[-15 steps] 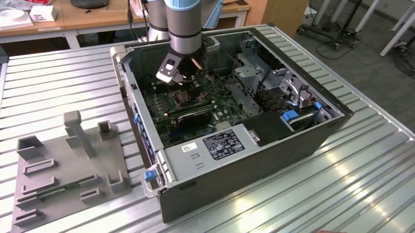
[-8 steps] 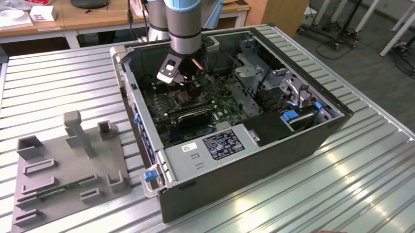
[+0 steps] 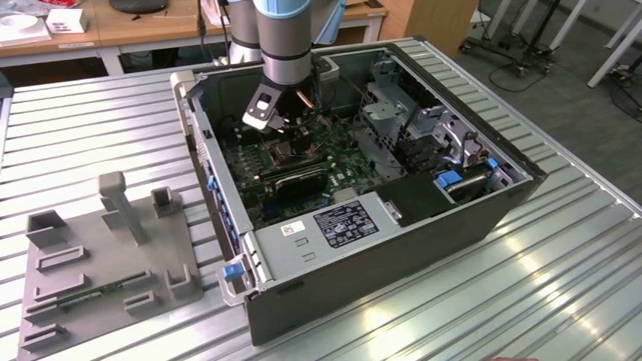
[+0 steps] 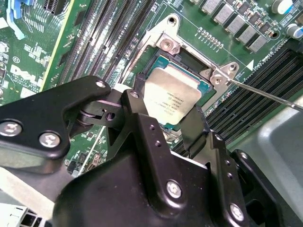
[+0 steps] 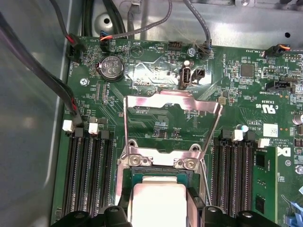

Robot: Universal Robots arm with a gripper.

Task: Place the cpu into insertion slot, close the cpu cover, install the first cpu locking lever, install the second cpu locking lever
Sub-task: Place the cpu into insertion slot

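Observation:
The cpu (image 4: 171,97), a pale silver-tan square chip, lies level over the insertion slot (image 4: 185,55) on the green motherboard, between the black fingers (image 4: 193,124) of my gripper (image 4: 165,108). The fingers stand open beside two opposite edges of the chip. The first wrist view shows the cpu (image 5: 158,201) between the fingers of my gripper (image 5: 158,215), and the cpu cover (image 5: 173,100) stands swung open beyond the slot on its hinge. A thin locking lever (image 4: 265,93) sticks out from one corner of the socket. In the exterior view my gripper (image 3: 289,131) reaches down into the open computer case.
Memory slots (image 5: 90,175) flank the socket on both sides, and cables (image 5: 71,47) run along the board's edge. The case walls (image 3: 213,188), a drive cage (image 3: 392,113) and the power supply (image 3: 336,226) surround the board. A grey fixture plate (image 3: 110,256) lies on the ribbed table.

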